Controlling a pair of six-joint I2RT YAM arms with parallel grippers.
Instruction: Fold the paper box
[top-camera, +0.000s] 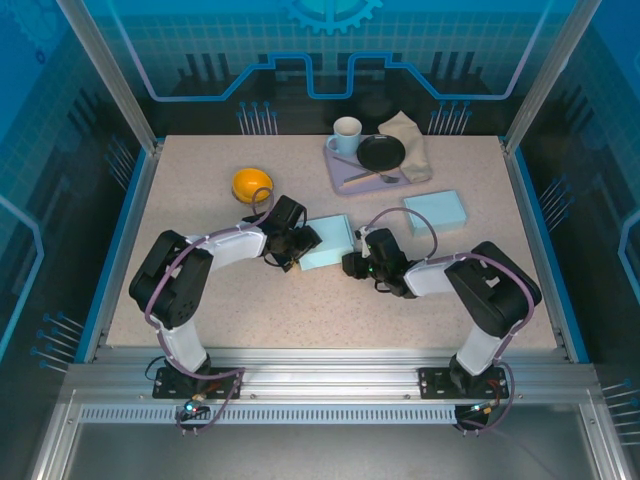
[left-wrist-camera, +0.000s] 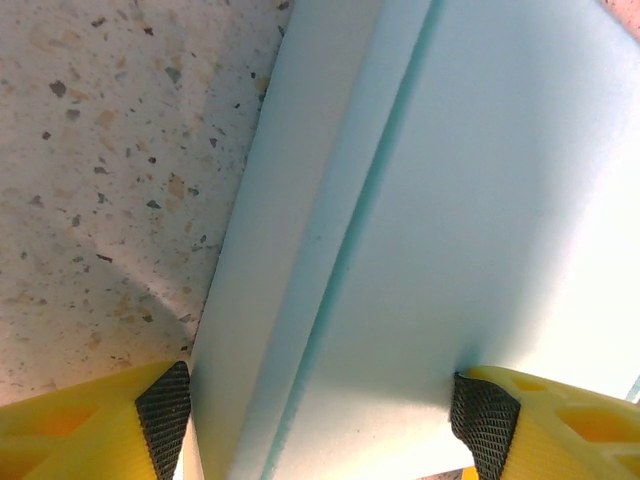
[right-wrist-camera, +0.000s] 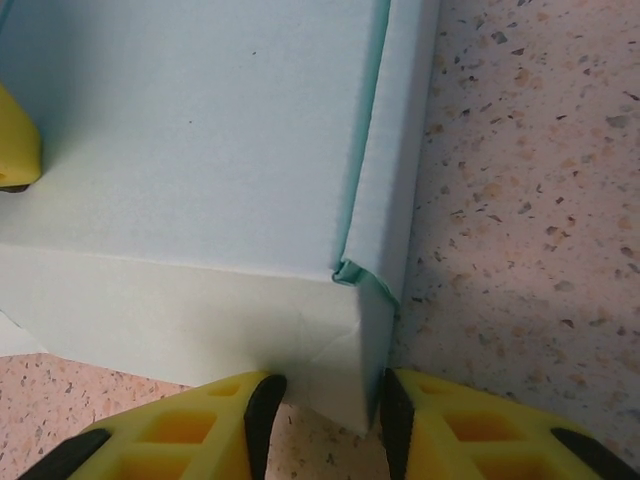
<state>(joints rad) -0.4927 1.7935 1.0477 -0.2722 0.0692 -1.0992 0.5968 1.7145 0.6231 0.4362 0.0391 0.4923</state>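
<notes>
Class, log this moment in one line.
task: fold paper box | left hand: open, straddling box edge | right hand: around box corner

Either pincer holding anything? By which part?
Left pincer straddles the paper box along one edge, right pincer straddles its corner. Clamped or not, can't tell.

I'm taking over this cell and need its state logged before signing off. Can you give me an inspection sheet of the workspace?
Surface: speckled table, no spills seen.
Job's things: pale blue paper box mid-table between both tools.
Clutter: second blue box farther right; orange bowl; tray carrying mug, black plate, spoon and cloth.
Grippers: left tool spread wide astride the box's edge; right tool narrowly parted around a box corner; grip unclear on both.
Cables: cables looped along both arms, none seen snagged.
Surroundings: blue-panelled enclosure; aluminium frame in front.
</notes>
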